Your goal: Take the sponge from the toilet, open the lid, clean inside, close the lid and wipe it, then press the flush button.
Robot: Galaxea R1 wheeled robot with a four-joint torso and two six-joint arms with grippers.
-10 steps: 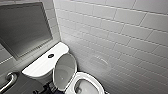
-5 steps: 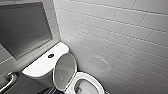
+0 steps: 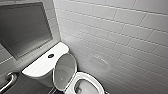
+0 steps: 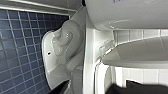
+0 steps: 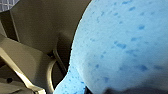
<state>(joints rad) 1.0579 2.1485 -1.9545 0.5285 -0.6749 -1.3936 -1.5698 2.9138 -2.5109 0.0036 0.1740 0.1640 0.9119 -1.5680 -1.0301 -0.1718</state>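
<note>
Sponge (image 5: 120,42) sits clamped in R gripper (image 5: 117,90). Lid (image 3: 64,71) is up on toilet (image 3: 40,68). L gripper (image 4: 96,90) by bowl, state: can't tell.

The toilet (image 3: 83,75) runs off the bottom edge of the head view, and the metal rail (image 3: 8,80) is cut off at its corner. The sponge (image 5: 120,45) is so close that its outline runs off. The button (image 3: 51,55) is a tiny dark blur.
</note>
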